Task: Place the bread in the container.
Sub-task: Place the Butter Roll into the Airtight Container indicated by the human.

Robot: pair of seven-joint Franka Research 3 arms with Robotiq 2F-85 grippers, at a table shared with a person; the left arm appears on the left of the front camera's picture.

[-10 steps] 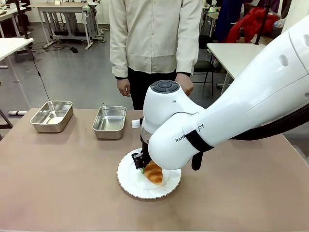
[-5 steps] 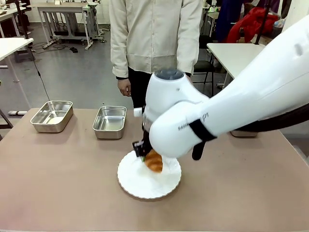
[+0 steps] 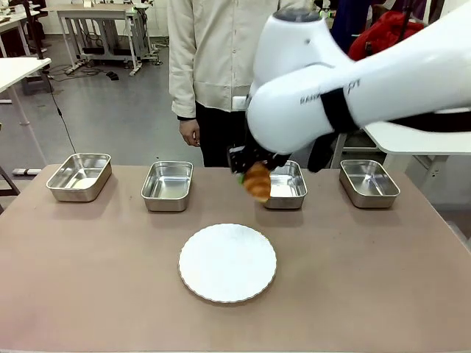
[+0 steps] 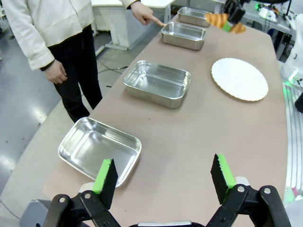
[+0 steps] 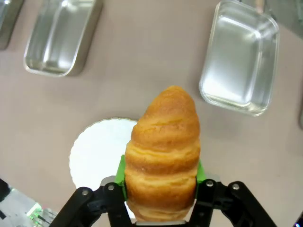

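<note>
1. Above the surface (image 3: 88,279), at 12 o'clock from the white plate (image 3: 227,262), the right gripper (image 3: 249,175) hangs in the air, fingers clenched on the croissant (image 3: 257,181).
2. Croissant off the surface, held at one end, other tapered end pointing away from the gripper; right wrist view shows it upright between the green pads (image 5: 121,171), golden-brown, ridged.
3. Front view: croissant sits just at the 9 o'clock edge of the third steel pan (image 3: 285,185), partly over its near-left rim; whether it is over the inside I cannot tell.
4. Four steel pans in a row along the far side: far-left pan (image 3: 79,176), second pan (image 3: 168,186), third pan, far-right pan (image 3: 369,182). All apart from each other.
5. Plate bare, at 6 o'clock from the gap between second and third pans.
6. Left wrist view: left gripper (image 4: 163,177) with fingers released, wide apart, nothing between them, above the near end of the surface beside the far-left pan.
7. Person (image 3: 235,59) stands at the far side; in left wrist view one hand (image 4: 146,13) points an index finger toward the third pan, other hand (image 4: 57,72) hangs at the side.
</note>
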